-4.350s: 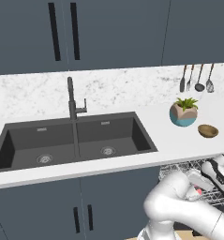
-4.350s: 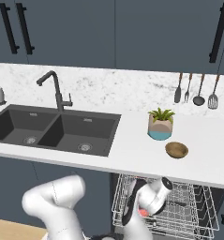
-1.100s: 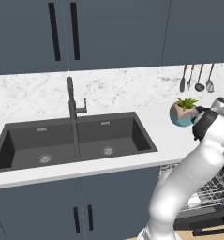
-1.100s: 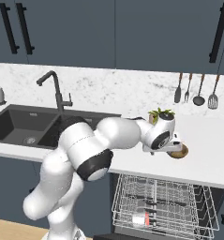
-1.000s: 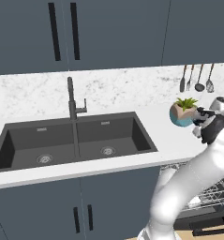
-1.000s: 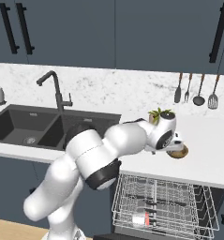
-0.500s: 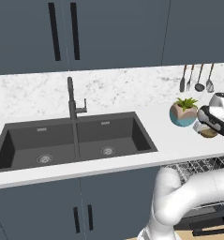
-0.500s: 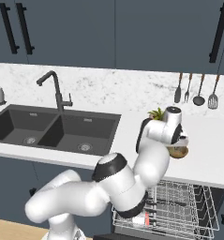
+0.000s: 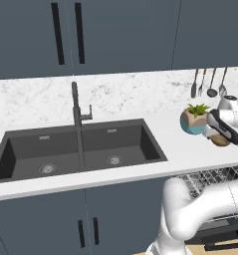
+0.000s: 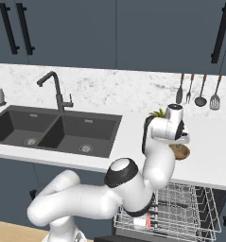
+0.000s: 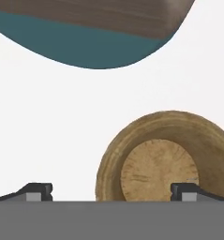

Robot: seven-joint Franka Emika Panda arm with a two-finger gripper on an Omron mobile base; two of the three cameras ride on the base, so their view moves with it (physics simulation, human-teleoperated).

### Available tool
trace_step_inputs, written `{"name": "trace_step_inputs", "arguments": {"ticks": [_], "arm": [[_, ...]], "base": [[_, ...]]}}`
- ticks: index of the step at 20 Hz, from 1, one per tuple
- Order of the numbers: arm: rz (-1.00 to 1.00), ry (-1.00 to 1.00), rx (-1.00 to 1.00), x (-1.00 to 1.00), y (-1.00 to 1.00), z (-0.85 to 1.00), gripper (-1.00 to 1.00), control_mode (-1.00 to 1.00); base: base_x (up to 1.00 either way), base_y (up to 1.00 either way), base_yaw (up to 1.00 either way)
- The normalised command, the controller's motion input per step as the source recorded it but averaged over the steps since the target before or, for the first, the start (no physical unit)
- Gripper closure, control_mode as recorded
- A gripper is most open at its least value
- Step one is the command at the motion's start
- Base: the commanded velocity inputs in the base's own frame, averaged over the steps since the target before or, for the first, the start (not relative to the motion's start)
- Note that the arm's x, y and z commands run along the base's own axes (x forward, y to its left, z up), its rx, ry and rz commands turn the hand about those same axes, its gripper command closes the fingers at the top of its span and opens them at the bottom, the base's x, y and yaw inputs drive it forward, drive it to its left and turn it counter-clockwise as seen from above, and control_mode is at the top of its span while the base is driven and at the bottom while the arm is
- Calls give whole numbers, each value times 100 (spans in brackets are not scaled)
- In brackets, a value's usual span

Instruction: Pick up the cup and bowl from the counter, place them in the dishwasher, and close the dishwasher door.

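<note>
The wooden bowl [image 11: 162, 164] sits on the white counter [image 11: 48, 131], just in front of a teal and brown plant pot [image 11: 85, 37]. My gripper [image 11: 111, 192] hovers close above the counter, open wide. One fingertip [image 11: 186, 191] is over the bowl's inside, the other over bare counter beside it. From the base the hand [image 10: 179, 143] hides part of the bowl [image 10: 181, 151]; my gripper [image 9: 216, 135] also covers the bowl [image 9: 222, 141]. The dishwasher rack [image 10: 185, 212] is pulled out below the counter. A small white and red item [image 10: 141, 221] lies in it; I cannot tell if it is the cup.
The potted plant [image 9: 193, 122] stands right behind the bowl. Kitchen utensils [image 10: 199, 92] hang on the backsplash. The dark double sink [image 9: 75, 149] and black faucet [image 9: 76, 107] lie to the left. The dark open door [image 9: 225, 238] juts out below the rack.
The arm swung up from the dishwasher rack to the counter. Over the last second the hand moved slightly leftward. The jaws stayed open.
</note>
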Motion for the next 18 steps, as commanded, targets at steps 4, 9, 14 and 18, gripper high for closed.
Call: {"name": "trace_step_inputs", "arguments": {"ticks": [4, 9, 14, 18], "arm": [[3, 7, 0, 12, -23, -2, -100, -100], [1, 13, 0, -1, -12, -8, -100, -100], [0, 3, -1, -1, 5, -2, -100, -100], [0, 0, -2, -3, 16, 0, -100, -100]], "base": [[0, 0, 0], [0, 0, 0], [0, 0, 0], [0, 0, 0]]}}
